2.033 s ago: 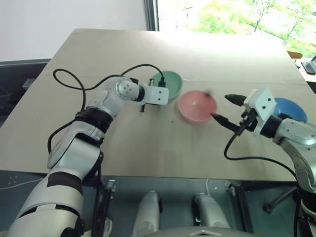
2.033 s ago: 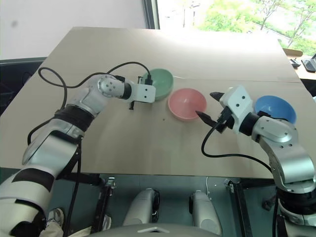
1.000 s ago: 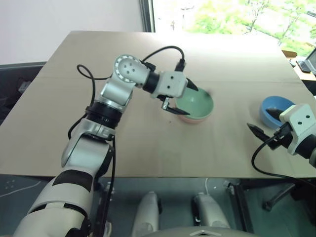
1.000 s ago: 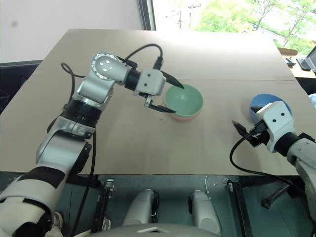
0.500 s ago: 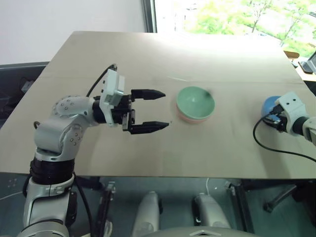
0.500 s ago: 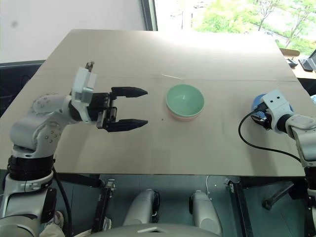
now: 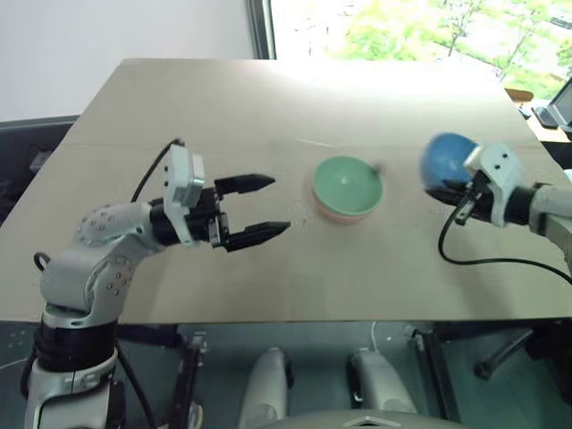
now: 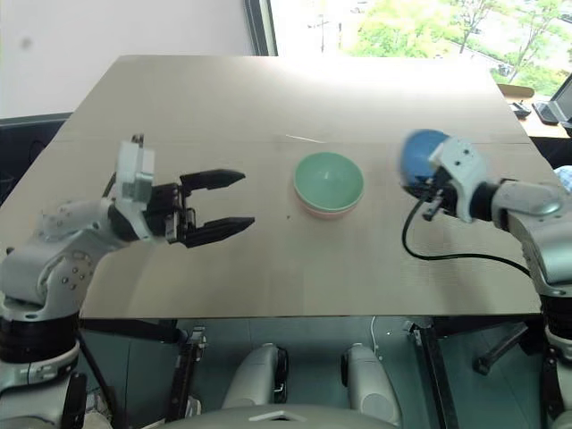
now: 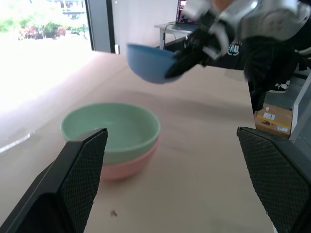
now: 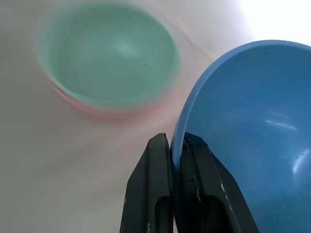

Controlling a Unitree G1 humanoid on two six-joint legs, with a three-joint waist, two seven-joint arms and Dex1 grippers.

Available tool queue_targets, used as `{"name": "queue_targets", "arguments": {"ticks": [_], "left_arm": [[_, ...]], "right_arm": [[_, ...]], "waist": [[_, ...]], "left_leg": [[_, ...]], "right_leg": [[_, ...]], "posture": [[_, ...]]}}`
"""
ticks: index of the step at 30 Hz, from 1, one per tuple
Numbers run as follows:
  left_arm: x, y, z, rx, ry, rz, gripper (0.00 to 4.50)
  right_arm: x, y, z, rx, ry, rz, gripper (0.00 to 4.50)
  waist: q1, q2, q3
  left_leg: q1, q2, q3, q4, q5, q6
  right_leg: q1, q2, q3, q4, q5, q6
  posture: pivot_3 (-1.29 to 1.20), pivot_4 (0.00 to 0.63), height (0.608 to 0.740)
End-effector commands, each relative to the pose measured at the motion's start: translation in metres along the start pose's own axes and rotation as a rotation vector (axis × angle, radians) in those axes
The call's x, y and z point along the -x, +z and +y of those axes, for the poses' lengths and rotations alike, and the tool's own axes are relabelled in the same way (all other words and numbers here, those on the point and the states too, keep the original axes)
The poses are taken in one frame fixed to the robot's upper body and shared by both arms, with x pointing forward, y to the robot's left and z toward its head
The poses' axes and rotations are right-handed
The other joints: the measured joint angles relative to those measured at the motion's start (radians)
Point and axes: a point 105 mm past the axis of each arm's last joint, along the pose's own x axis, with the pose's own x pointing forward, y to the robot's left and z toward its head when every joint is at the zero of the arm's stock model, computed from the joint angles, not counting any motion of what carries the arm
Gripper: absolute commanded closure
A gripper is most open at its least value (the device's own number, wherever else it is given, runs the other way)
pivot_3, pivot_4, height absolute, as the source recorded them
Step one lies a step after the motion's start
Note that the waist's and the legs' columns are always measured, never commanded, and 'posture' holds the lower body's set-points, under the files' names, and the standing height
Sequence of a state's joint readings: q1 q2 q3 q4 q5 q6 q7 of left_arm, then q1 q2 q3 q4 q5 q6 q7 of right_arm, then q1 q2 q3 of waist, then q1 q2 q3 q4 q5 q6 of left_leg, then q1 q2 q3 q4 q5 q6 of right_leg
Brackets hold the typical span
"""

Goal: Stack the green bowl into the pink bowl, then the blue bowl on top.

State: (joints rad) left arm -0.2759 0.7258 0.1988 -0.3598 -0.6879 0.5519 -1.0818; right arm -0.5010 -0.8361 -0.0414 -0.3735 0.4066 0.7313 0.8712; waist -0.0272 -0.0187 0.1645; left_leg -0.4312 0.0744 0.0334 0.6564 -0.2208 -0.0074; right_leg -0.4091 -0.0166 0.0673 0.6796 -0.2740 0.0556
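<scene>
The green bowl [image 7: 347, 183] sits nested in the pink bowl [image 7: 343, 215] at the table's middle. Only the pink bowl's rim shows beneath it. My right gripper [image 10: 176, 145] is shut on the near rim of the blue bowl [image 7: 443, 157]. It holds that bowl in the air, tilted, to the right of the stack. In the left wrist view the blue bowl [image 9: 150, 60] hangs above and beyond the green bowl [image 9: 112, 127]. My left gripper [image 7: 279, 205] stands open and holds nothing. It points at the stack from the left, a short way off.
The wooden table [image 7: 268, 98] runs back to a bright window. A black cable [image 7: 483, 260] loops from my right wrist over the table's front right part. A cardboard box [image 9: 274, 119] stands on the floor beyond the table.
My left gripper let go of the green bowl in the pink one and drew back left. My right gripper shut on the blue bowl, then lifted it left toward the stack.
</scene>
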Motion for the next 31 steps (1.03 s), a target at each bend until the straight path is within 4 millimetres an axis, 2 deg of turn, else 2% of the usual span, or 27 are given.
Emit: {"name": "queue_targets", "arguments": {"ticks": [1,4,5,6,9,11,12,13,14,16,19,23,29,31], "left_arm": [[0.005,0.013,0.002,-0.067,0.048,-0.030,0.00],[0.007,0.014,0.001,-0.070,0.060,-0.032,0.00],[0.008,0.014,0.000,-0.070,0.062,-0.031,0.00],[0.009,0.015,0.000,-0.068,0.069,-0.032,0.00],[0.011,0.015,0.000,-0.068,0.086,-0.029,0.00],[0.014,0.014,-0.001,-0.065,0.107,-0.025,0.00],[0.015,0.012,-0.002,-0.063,0.115,-0.019,0.00],[0.015,0.011,-0.003,-0.063,0.125,-0.013,0.00],[0.016,0.010,-0.004,-0.069,0.136,-0.009,0.00],[0.017,0.006,-0.005,-0.089,0.172,0.005,0.00],[0.021,0.000,-0.007,-0.052,0.213,0.008,0.00],[0.033,-0.013,-0.005,-0.073,0.329,0.066,0.00],[0.054,-0.027,-0.007,-0.027,0.402,0.114,0.00],[0.062,-0.031,-0.005,-0.031,0.421,0.140,0.00]], "right_arm": [[-0.020,0.033,0.026,0.031,0.125,-0.110,4.49],[-0.043,0.035,0.038,0.028,0.192,-0.123,4.49],[-0.050,0.034,0.040,0.027,0.200,-0.124,3.74],[-0.055,0.034,0.043,0.013,0.215,-0.134,3.46],[-0.062,0.035,0.044,0.017,0.219,-0.146,2.08],[-0.059,0.038,0.038,0.024,0.188,-0.167,1.20],[-0.056,0.041,0.031,0.025,0.139,-0.186,1.01],[-0.051,0.041,0.023,0.021,0.087,-0.196,0.42],[-0.046,0.040,0.017,0.025,0.040,-0.199,0.20],[-0.031,0.040,0.011,0.031,-0.020,-0.269,0.20],[-0.009,0.019,0.003,0.044,-0.086,-0.220,0.20],[0.028,-0.024,-0.006,-0.039,-0.170,-0.119,0.20],[0.074,-0.062,-0.001,-0.123,-0.175,-0.026,0.20],[0.081,-0.069,-0.001,-0.131,-0.178,0.007,0.20]], "waist": [[0.008,-0.001,-0.001],[0.014,-0.001,-0.001],[0.014,-0.001,-0.001],[0.015,-0.001,-0.001],[0.017,-0.001,-0.001],[0.017,-0.001,-0.001],[0.015,-0.001,-0.001],[0.015,-0.001,-0.001],[0.014,-0.001,-0.001],[0.018,-0.002,-0.001],[0.023,-0.002,-0.001],[0.018,-0.002,-0.001],[0.011,-0.001,-0.001],[0.011,-0.001,-0.001]], "left_leg": [[0.000,0.000,0.000,0.000,0.000,0.000],[0.000,0.000,0.000,0.001,0.000,0.000],[0.000,0.000,0.000,0.001,0.000,0.000],[0.000,0.000,0.000,0.001,0.000,0.000],[-0.001,0.000,0.000,0.001,0.000,0.000],[-0.001,0.000,0.000,0.001,0.000,0.000],[-0.001,0.000,0.000,0.001,0.000,0.000],[-0.001,0.000,0.000,0.001,0.000,0.000],[-0.001,0.000,0.000,0.001,0.000,0.000],[0.000,0.000,0.000,0.000,0.000,0.000],[-0.001,-0.001,0.001,-0.001,0.000,0.000],[0.000,-0.001,0.001,-0.001,0.000,0.000],[0.002,0.000,0.002,-0.002,0.000,0.000],[0.003,0.000,0.003,-0.002,0.000,0.000]], "right_leg": [[0.000,0.000,-0.001,0.000,0.000,0.000],[0.000,0.000,0.000,0.000,0.000,0.000],[0.000,0.000,-0.001,0.000,0.000,0.000],[0.000,0.000,0.000,0.000,0.000,0.000],[0.000,-0.001,-0.001,0.000,0.000,0.000],[0.000,-0.001,-0.001,0.000,0.000,0.000],[0.000,-0.001,-0.001,0.000,0.000,0.000],[0.000,-0.001,-0.001,0.000,0.000,0.000],[0.000,-0.001,-0.001,0.000,0.000,0.000],[0.000,-0.001,-0.001,0.000,0.000,0.000],[0.000,-0.001,-0.001,-0.001,0.000,0.000],[0.000,-0.001,0.000,-0.001,0.000,0.000],[0.000,-0.001,0.001,0.000,0.000,0.000],[0.001,-0.001,0.002,0.000,0.000,0.000]], "posture": [[0.00,0.150,0.740],[0.00,0.150,0.740],[0.00,0.150,0.740],[0.00,0.150,0.740],[0.00,0.150,0.740],[0.00,0.150,0.740],[0.00,0.150,0.740],[0.00,0.150,0.740],[0.00,0.150,0.740],[0.00,0.150,0.740],[0.00,0.150,0.740],[0.00,0.150,0.740],[0.00,0.150,0.740],[0.00,0.150,0.740]]}}
